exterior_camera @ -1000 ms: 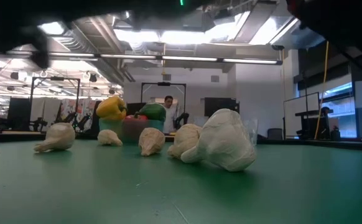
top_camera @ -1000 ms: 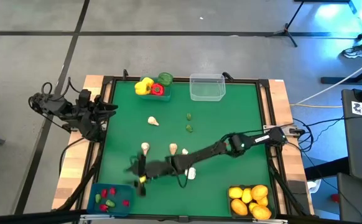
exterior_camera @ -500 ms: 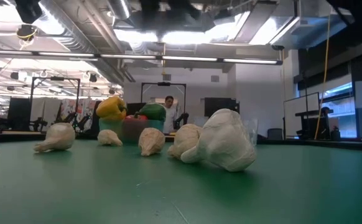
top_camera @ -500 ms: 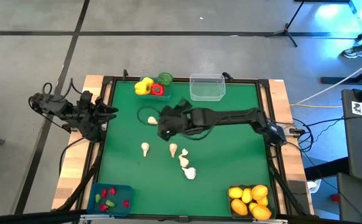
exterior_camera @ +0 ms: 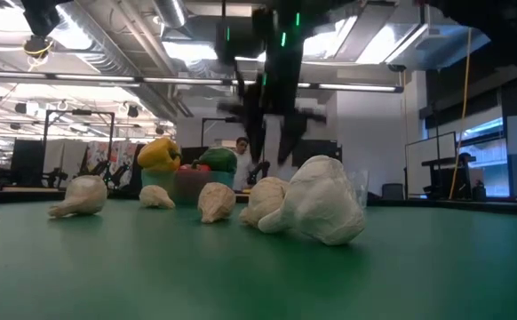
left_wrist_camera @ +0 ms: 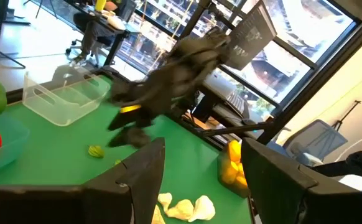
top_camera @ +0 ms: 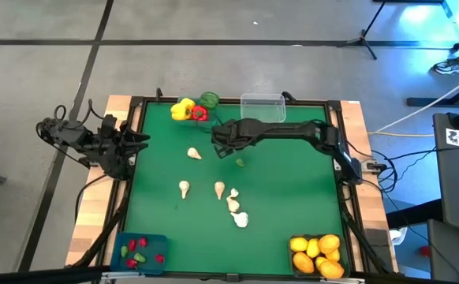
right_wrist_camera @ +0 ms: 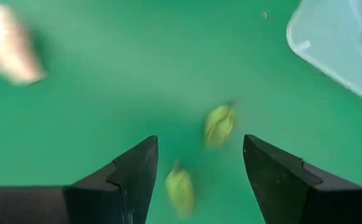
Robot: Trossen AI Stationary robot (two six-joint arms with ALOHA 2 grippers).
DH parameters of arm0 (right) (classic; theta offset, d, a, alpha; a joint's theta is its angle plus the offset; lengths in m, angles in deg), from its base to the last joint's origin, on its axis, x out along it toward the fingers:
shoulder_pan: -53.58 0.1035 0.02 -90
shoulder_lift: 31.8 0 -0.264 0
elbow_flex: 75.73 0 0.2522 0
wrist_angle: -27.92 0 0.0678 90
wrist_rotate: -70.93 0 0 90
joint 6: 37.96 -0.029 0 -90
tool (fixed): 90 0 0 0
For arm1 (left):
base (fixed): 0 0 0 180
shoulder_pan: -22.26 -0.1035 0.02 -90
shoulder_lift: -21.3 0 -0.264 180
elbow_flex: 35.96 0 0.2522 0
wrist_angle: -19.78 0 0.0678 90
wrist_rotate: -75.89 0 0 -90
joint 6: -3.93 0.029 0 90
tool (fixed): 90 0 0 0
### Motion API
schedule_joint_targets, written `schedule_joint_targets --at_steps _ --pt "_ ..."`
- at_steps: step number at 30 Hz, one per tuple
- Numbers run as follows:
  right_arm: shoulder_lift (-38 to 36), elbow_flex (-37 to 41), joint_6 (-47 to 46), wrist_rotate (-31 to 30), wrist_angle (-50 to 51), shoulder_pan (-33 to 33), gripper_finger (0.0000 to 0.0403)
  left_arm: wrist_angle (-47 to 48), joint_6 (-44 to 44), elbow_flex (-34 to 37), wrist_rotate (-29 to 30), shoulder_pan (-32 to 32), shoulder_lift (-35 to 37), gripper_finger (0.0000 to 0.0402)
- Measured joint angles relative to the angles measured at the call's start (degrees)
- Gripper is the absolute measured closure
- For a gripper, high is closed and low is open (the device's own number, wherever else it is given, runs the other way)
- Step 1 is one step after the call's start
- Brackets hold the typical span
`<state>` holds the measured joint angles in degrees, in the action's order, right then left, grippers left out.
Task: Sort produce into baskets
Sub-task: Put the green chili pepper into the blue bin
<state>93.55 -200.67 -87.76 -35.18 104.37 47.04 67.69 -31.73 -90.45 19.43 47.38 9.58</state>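
My right gripper (top_camera: 228, 143) (right_wrist_camera: 199, 180) hangs open over the far middle of the green mat, fingers pointing steeply down. Two small green pieces (right_wrist_camera: 218, 124) (right_wrist_camera: 180, 190) lie on the mat below, between its fingers and untouched. Several white garlic bulbs (top_camera: 233, 205) lie mid-mat; one more (top_camera: 192, 154) lies apart to the left. Peppers (top_camera: 194, 110) sit in the teal basket at the far edge, beside the clear basket (top_camera: 263, 110). My left gripper (left_wrist_camera: 199, 180) waits open, level, beyond the table's left edge (top_camera: 111, 146).
A blue basket (top_camera: 139, 252) with red and green pieces stands at the near left corner. A dark basket (top_camera: 316, 254) full of yellow-orange citrus stands at the near right. The mat has a raised black frame (top_camera: 336, 142). A person stands far off in the room (exterior_camera: 241, 151).
My right gripper has swept from the near left, beside the blue basket, toward the far edge and somewhat right, sinking slightly. It has tipped to point steeply down over the green pieces. Its fingers stay open. Nothing on the mat has moved.
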Motion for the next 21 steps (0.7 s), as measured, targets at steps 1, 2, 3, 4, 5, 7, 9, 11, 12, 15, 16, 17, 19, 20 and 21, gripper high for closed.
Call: schedule_joint_targets --at_steps 1,2,3,4,5,7,9,11,12,15,16,17,19,20,21 --pt "0.3 2.0 -0.6 0.5 -3.1 -0.8 0.0171 0.0 0.0 0.0 0.0 0.0 0.0 0.0194" --pt "0.6 3.9 -1.3 0.4 -5.9 -1.4 0.0171 0.0 0.0 0.0 0.0 0.0 0.0 0.0194" --pt "0.6 5.5 -2.1 0.7 -7.9 -1.8 0.0171 0.0 0.0 0.0 0.0 0.0 0.0 0.0194" --pt "0.4 6.8 -3.0 0.8 -9.4 -2.1 0.0171 0.0 -0.1 0.0 0.0 0.0 0.0 0.0194" --pt "0.3 7.7 -3.9 1.0 -10.1 -2.4 0.0171 0.1 -0.2 0.0 0.1 0.0 0.0 0.0194" --pt "0.3 9.2 -4.1 2.6 -9.7 -2.9 0.0171 0.2 -0.2 0.0 0.1 0.0 0.0 0.0194" --pt "0.3 10.6 -4.2 3.2 -10.3 -3.3 0.0171 0.8 -0.2 0.0 0.2 0.0 0.0 0.0194" --pt "0.3 11.4 -4.8 2.7 -10.2 -3.4 0.0171 1.7 -0.3 0.0 0.2 0.0 0.0 0.0194" --pt "0.3 11.6 -4.8 2.4 -10.2 -3.4 0.0171 2.1 -0.3 0.0 0.2 0.0 0.0 0.0194" --pt "0.3 11.6 -4.1 2.3 -10.5 -3.2 0.0171 3.5 -0.2 0.0 0.3 0.0 0.0 0.0194" --pt "0.5 11.5 -4.0 2.3 -10.9 -3.2 0.0171 3.6 -0.2 0.0 0.4 0.0 0.0 0.0194" --pt "0.7 11.5 -4.0 2.3 -11.2 -3.2 0.0171 3.8 -0.1 0.0 0.5 0.0 0.0 0.0194" --pt "1.0 11.6 -4.0 2.3 -10.8 -3.3 0.0171 4.2 -0.1 0.0 1.0 0.0 0.0 0.0194" --pt "1.4 11.6 -4.0 2.2 -11.1 -3.3 0.0171 4.2 0.0 0.0 1.4 0.0 0.0 0.0194" --pt "1.7 11.5 -4.0 2.2 -11.7 -3.3 0.0171 4.2 0.0 0.0 1.7 0.0 0.0 0.0194"
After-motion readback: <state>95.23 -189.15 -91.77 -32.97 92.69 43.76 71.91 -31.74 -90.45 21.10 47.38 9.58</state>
